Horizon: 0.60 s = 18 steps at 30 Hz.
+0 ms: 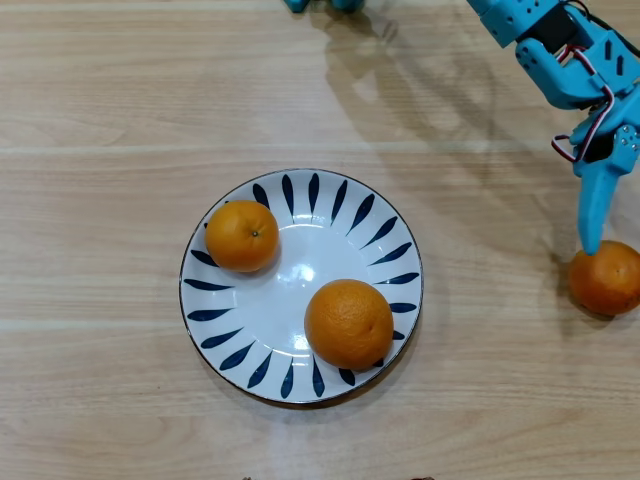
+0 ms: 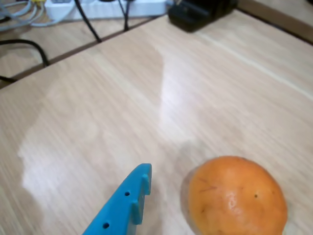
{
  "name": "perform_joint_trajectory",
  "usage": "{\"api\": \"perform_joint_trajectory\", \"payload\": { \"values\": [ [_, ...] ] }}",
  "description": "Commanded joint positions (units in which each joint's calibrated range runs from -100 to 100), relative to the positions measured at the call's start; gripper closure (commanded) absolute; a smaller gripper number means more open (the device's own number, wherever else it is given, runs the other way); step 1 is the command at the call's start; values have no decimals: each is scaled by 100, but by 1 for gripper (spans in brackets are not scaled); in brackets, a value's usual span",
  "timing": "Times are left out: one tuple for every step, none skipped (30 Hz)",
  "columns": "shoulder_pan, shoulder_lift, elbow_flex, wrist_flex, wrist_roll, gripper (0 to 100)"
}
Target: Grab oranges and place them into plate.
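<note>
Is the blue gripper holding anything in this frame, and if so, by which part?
Nothing is held. The blue gripper hangs just above the round orange fruit on the wooden table; the wrist view shows one finger beside it, apart.

Three oranges [image 1: 349, 323] orange, plate [image 1: 300, 250] white with dark-blue leaf strokes, fingers [image 1: 592, 215] bright blue

A pale wood-grain table [image 1: 120, 90] glares softly; cables [image 2: 29, 46] trail beyond its edge.

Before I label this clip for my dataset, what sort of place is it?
Probably a home or hobby desk: a light wood-grain tabletop, a white power strip with dark cables at its far edge, and a white ceramic plate with blue leaf strokes.
</note>
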Motion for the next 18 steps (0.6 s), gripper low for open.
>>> {"api": "perform_joint_trajectory", "payload": {
  "values": [
    [126,262,-560,-133,-225,37],
    [126,363,-650,-133,-225,37],
    [134,473,-750,-133,-231,37],
    [134,592,-859,-133,-231,37],
    [134,718,-967,-133,-236,37],
    [134,845,-1094,-133,-236,37],
    [150,981,-1239,-133,-272,37],
    [174,1124,-1384,-133,-340,37],
    [183,1268,-1511,-133,-403,37],
    [183,1403,-1628,-133,-434,37],
    [199,1530,-1746,-133,-445,37],
    [239,1648,-1864,-133,-445,37],
    [255,1758,-1972,-133,-445,37],
    [271,1851,-2063,-133,-445,37],
    [279,1944,-2144,-133,-445,37],
    [320,2020,-2208,-133,-445,37],
    [344,2088,-2271,-133,-445,37],
    [368,2147,-2344,-133,-445,37]
  ]
}}
